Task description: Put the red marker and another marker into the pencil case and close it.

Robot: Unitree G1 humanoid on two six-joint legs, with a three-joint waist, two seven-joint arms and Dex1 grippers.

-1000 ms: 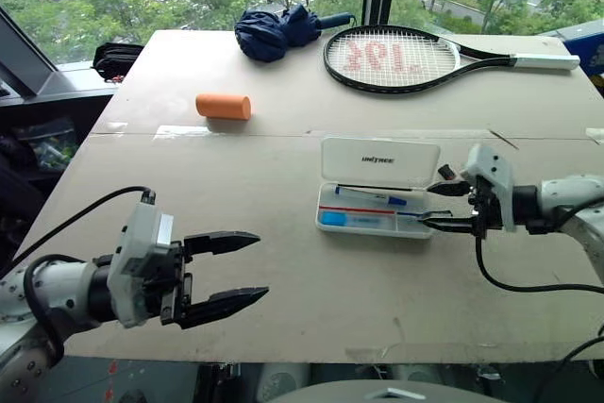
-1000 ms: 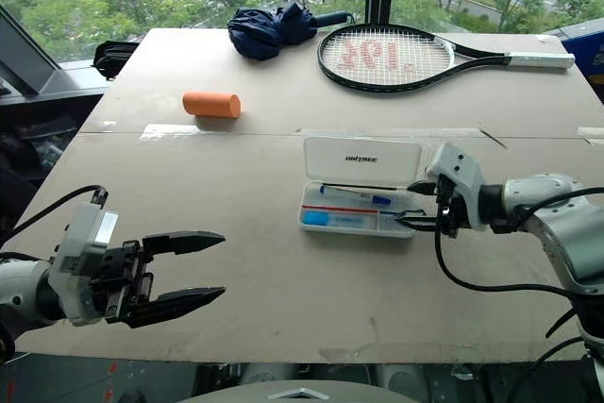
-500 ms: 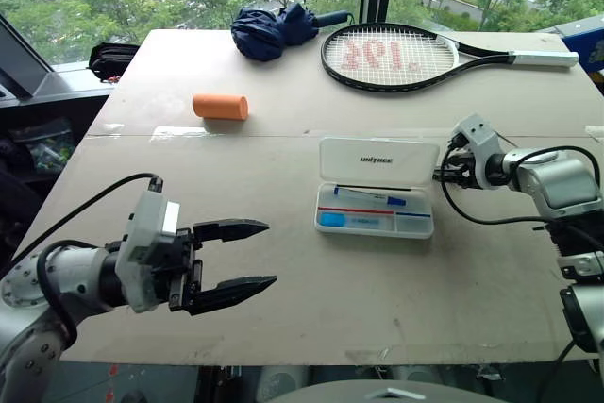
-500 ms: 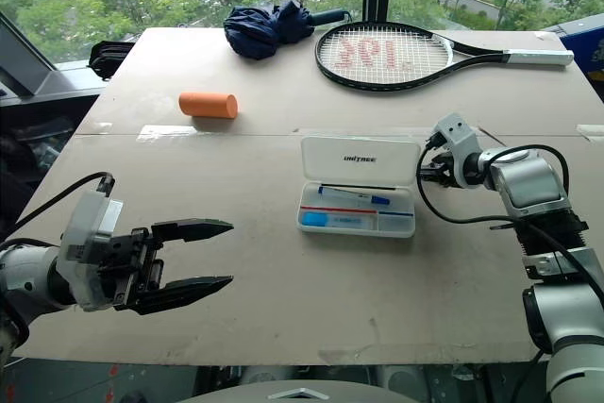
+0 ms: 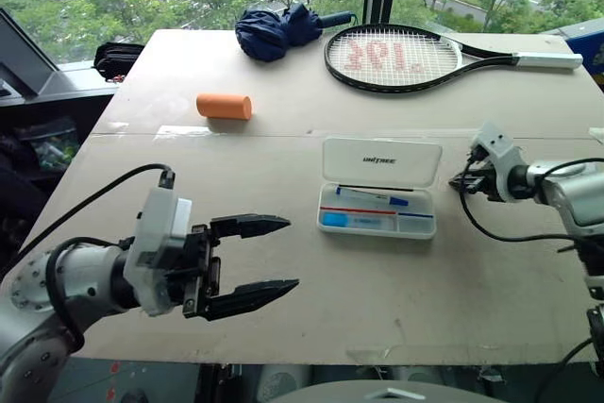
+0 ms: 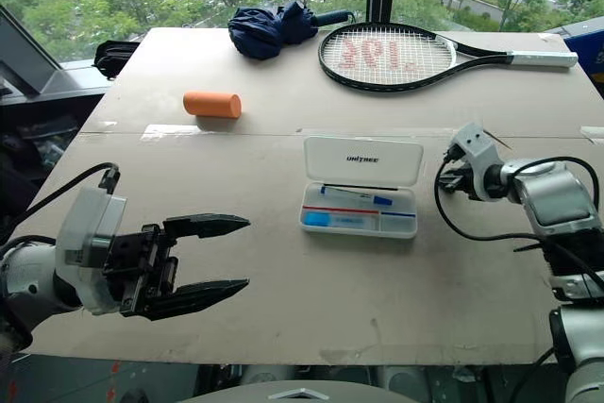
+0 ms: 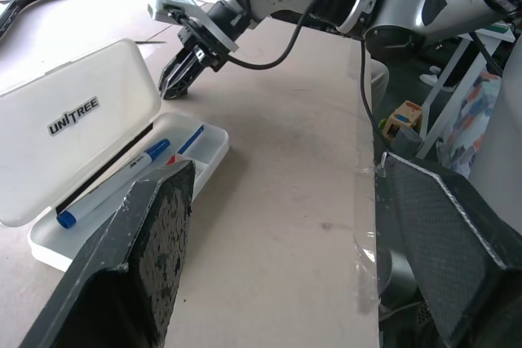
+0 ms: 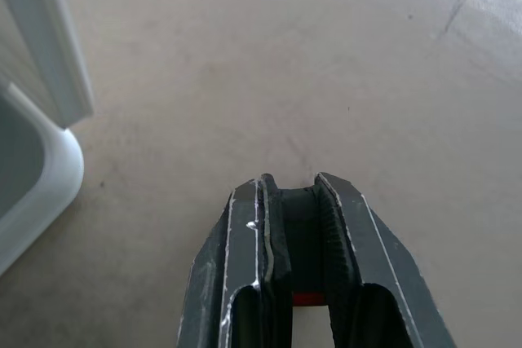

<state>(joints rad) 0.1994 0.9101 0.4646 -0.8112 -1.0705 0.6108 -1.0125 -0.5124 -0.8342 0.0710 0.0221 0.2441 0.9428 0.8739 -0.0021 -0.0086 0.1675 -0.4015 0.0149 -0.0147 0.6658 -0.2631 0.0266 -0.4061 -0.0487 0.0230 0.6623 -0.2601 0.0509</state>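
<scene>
The surface [image 5: 283, 158] is being occupied at centre frame by the pencil case [image 5: 378, 186], lying with its lid open. The left pincer [image 5: 253, 257] is being held wide open and empty at lower left. At right of the case, the right pincer [image 5: 464, 182] is being kept clamped on the red marker [image 8: 308, 298].

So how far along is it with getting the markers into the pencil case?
Done: a blue-capped marker lies in the open pencil case. In hand: the right gripper, just right of the case, is shut on something small with red showing, likely the red marker. Left: drop it in and close the lid; the left gripper waits open.
</scene>
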